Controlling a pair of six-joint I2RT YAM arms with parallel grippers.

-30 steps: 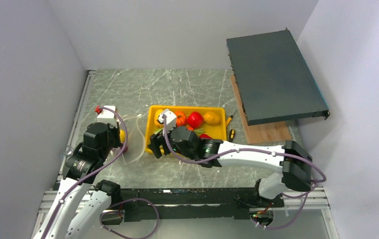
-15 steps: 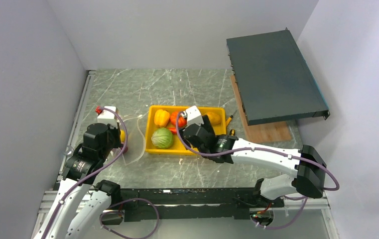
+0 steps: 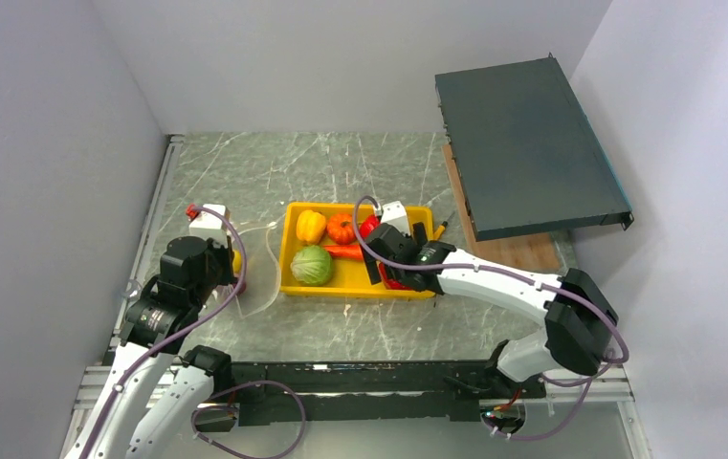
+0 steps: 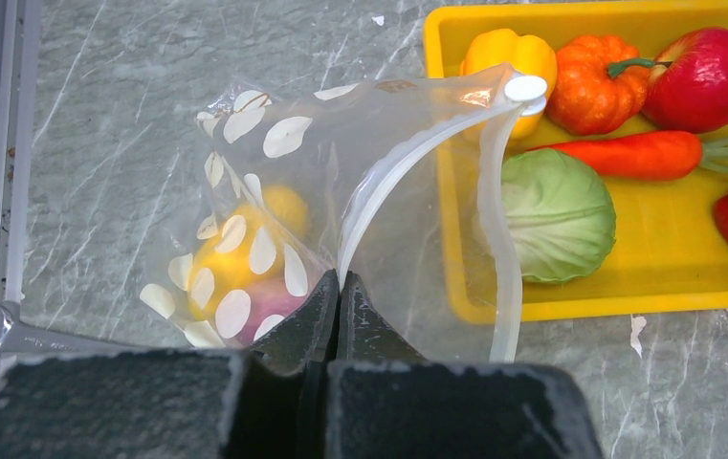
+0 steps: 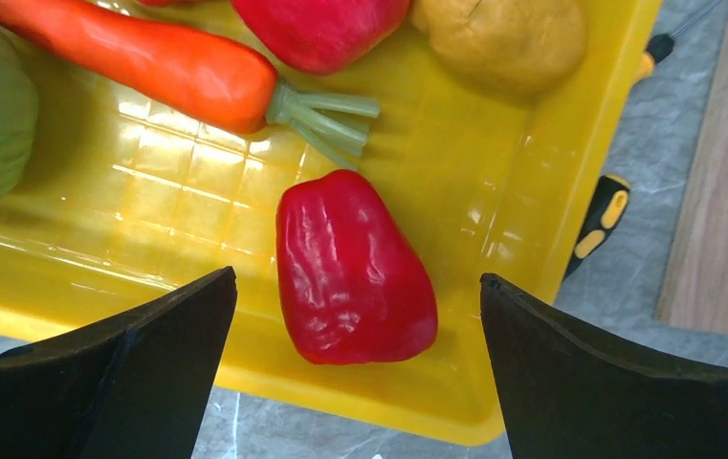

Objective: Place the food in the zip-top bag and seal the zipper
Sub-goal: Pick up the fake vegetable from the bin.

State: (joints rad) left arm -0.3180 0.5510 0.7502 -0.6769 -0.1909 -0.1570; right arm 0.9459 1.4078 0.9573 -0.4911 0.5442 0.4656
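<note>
Sliding rightward along the yellow tray since a second ago, the right pincer now hangs over the red pepper, jaws spread wide to either side and touching nothing. Just past the pepper lie the carrot and the red apple. With the arm gone from that end, the green cabbage shows again, the orange pumpkin and yellow pepper behind it. Over on the left, the left pincer is clamped on the zipper, holding the zip-top bag open-mouthed beside the tray on the table. Yellow pieces lie inside the bag.
</note>
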